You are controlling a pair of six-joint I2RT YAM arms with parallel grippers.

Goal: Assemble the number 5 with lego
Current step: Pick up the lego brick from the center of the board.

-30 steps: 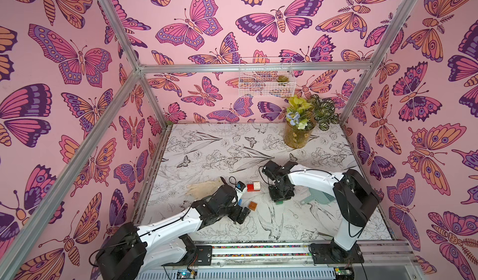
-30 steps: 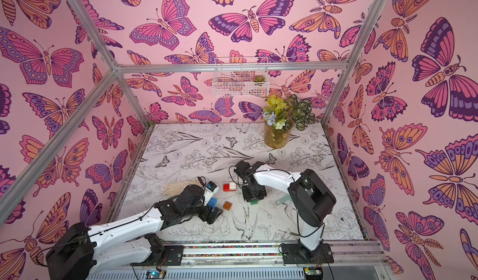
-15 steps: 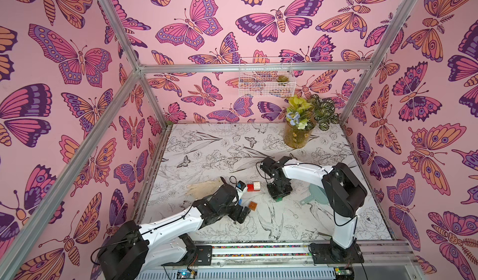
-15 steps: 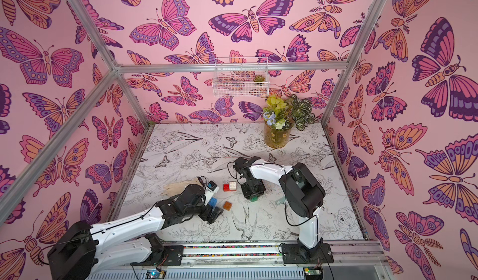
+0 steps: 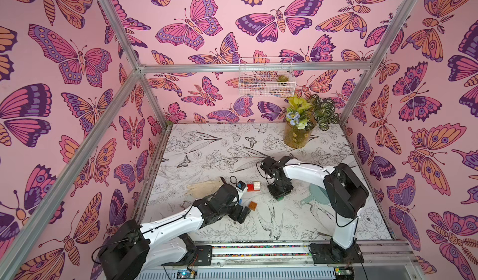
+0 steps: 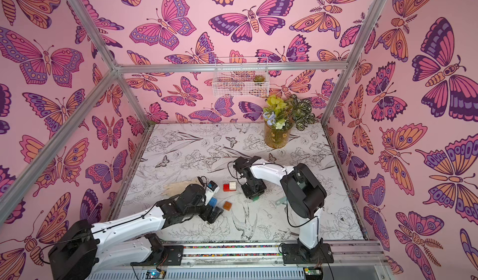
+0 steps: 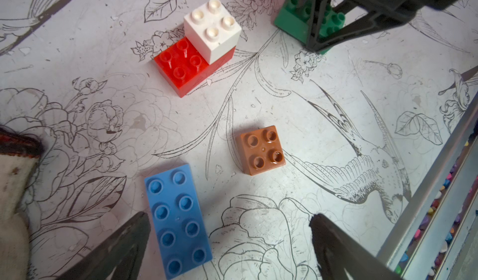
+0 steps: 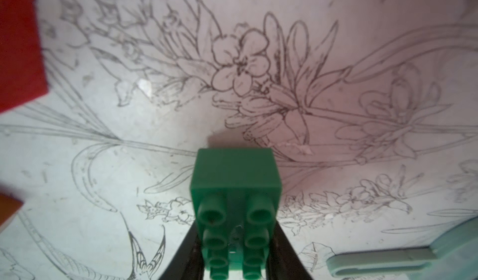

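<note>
A white brick (image 7: 212, 30) sits on one end of the red brick (image 7: 181, 69), in both top views (image 5: 253, 187) mid-table. The brown brick (image 7: 261, 150) and the blue brick (image 7: 177, 219) lie loose, studs up. My left gripper (image 7: 230, 221) hangs open above the table, and the blue brick lies beside one of its fingers. My right gripper (image 8: 235, 252) is shut on the long sides of the green brick (image 8: 235, 177), low over the table to the right of the red brick (image 5: 280, 198). No assembled number 5 shows.
A beige glove (image 5: 204, 188) lies just left of the left wrist. A pale teal dustpan (image 5: 314, 196) lies right of the right gripper. A vase of flowers (image 5: 297, 134) stands at the back right. The metal rail (image 7: 426, 201) runs along the front edge.
The right arm's elbow swung left, then slightly back, while its gripper stayed by the green brick. The left arm and the loose bricks have not moved.
</note>
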